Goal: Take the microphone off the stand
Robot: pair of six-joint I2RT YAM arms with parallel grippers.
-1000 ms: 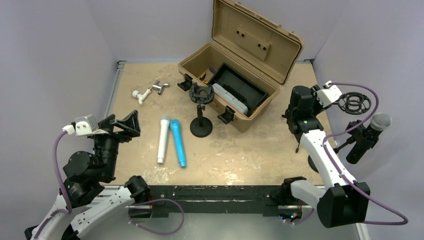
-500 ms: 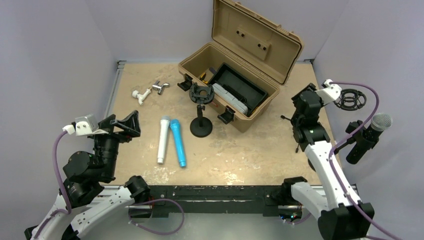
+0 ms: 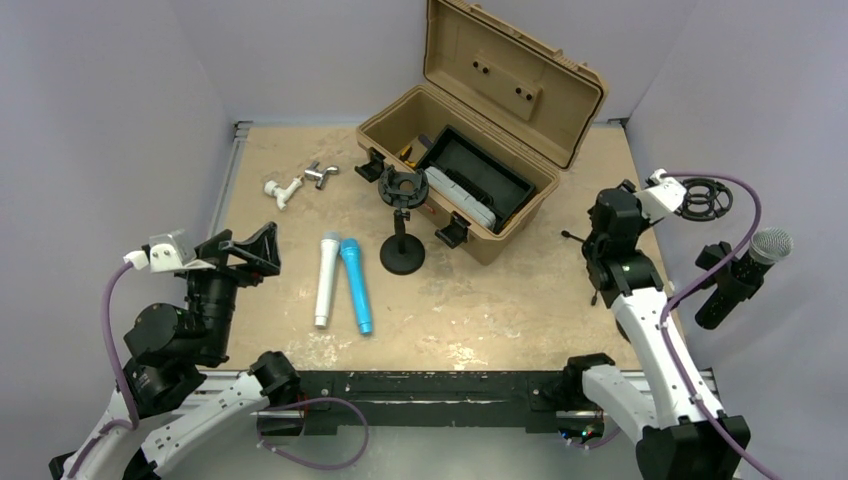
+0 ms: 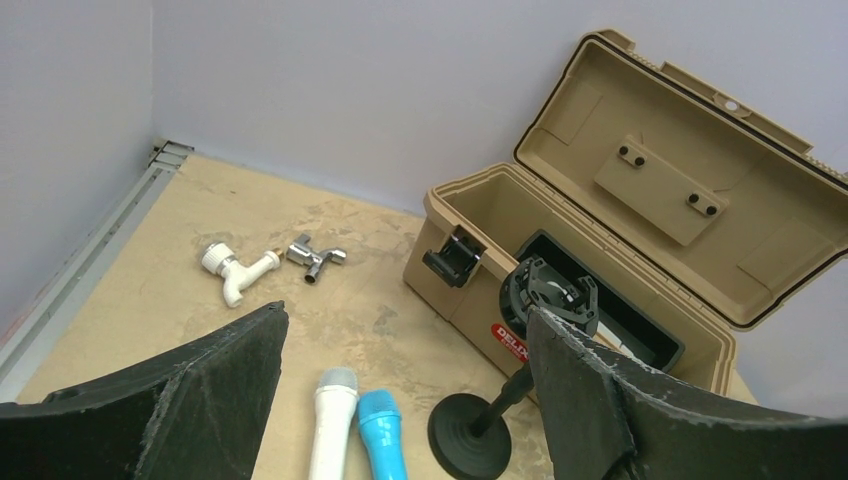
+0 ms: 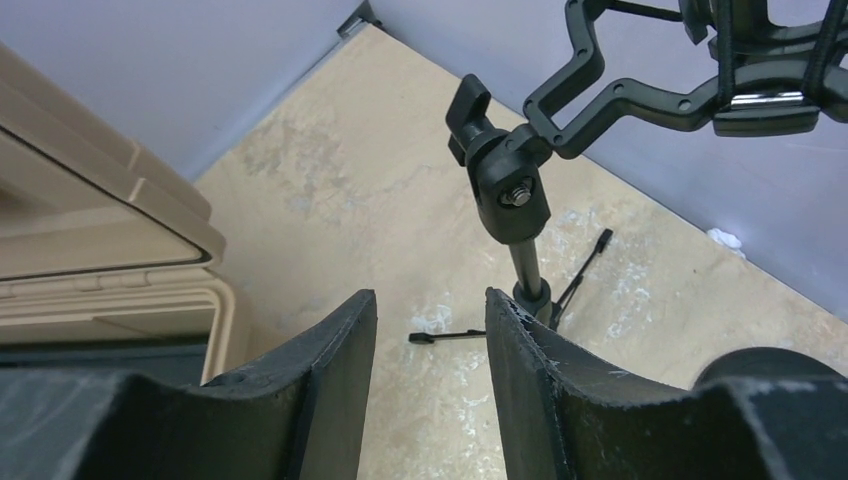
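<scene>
— Which colours are recorded for the worktop (image 3: 500,310)?
— Sandy beige, mottled with paler worn blotches. It is enclosed by lilac walls (image 3: 100,100).
— And the toolbox (image 3: 500,90) at the far edge?
— Tan throughout. A black tray (image 3: 478,180) is seen inside, and a red label (image 4: 510,341) is carried on the front.
— Near the middle?
— A white microphone (image 3: 326,280) with a grey head is paired with a blue microphone (image 3: 356,285), and the desk stand (image 3: 402,250) is black.
— Towards the far-left corner?
— A white tap (image 3: 280,190) and a chrome valve (image 3: 320,174) are noted.
— At the right edge?
— The mounted microphone (image 3: 742,272) is black with a silver mesh head, its stand (image 5: 512,190) is black, and purple is seen on the cables (image 3: 106,315).
</scene>
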